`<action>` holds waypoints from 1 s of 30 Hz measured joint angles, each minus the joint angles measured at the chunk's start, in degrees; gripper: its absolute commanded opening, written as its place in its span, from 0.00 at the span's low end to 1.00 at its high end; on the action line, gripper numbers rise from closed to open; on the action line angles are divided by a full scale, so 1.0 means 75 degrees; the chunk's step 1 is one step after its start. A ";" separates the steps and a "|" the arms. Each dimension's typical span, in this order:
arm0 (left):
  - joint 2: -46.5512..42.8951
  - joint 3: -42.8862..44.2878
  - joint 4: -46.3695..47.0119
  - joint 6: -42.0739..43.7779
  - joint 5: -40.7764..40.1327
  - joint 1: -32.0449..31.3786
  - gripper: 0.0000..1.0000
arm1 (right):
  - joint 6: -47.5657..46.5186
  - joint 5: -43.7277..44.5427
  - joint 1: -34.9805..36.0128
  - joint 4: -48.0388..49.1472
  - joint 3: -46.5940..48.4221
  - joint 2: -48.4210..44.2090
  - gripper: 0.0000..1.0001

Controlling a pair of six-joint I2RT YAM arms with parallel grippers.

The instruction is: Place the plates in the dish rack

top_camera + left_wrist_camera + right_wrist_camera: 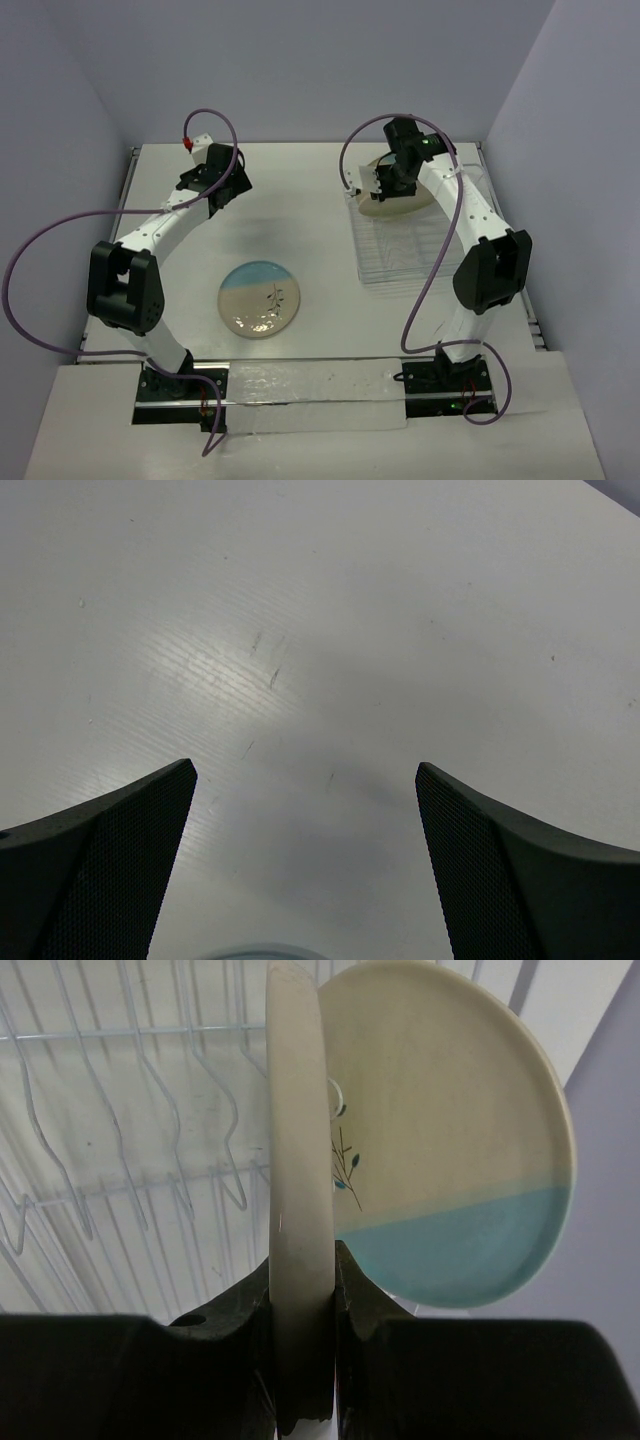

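Note:
My right gripper (300, 1290) is shut on the rim of the all-cream plate (298, 1140), held on edge among the dividers of the wire dish rack (130, 1160). Right behind it a blue and cream plate (450, 1170) with a sprig drawing stands in the rack. From above, the right gripper (383, 185) holds the cream plate (400, 206) at the far end of the rack (400, 262). Another blue and cream plate (260, 298) lies flat on the table. My left gripper (222, 192) is open and empty over bare table; its fingers (110, 860) are spread wide.
The table (290, 200) is white and walled on three sides. A clear plastic sheet (310, 395) lies along the near edge between the arm bases. A pale rim (260, 952) shows at the bottom of the left wrist view.

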 measured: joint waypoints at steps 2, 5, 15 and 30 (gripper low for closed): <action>0.0000 0.0000 0.0002 0.0000 0.0000 0.0000 0.99 | 0.0001 0.0002 0.0000 0.0053 -0.0071 0.0100 0.00; 0.0000 0.0002 -0.0001 0.0000 0.0009 0.0000 0.99 | 0.0030 -0.0001 0.0000 0.0107 -0.0120 0.0224 0.00; 0.0035 0.0002 -0.0002 0.0003 0.0018 0.0000 0.99 | 0.0074 -0.0061 -0.0003 0.0173 -0.0117 0.0348 0.08; 0.0285 0.0092 -0.0003 0.0026 0.0172 0.0000 0.99 | 0.0230 -0.0178 -0.0044 0.0094 0.0265 0.0730 0.33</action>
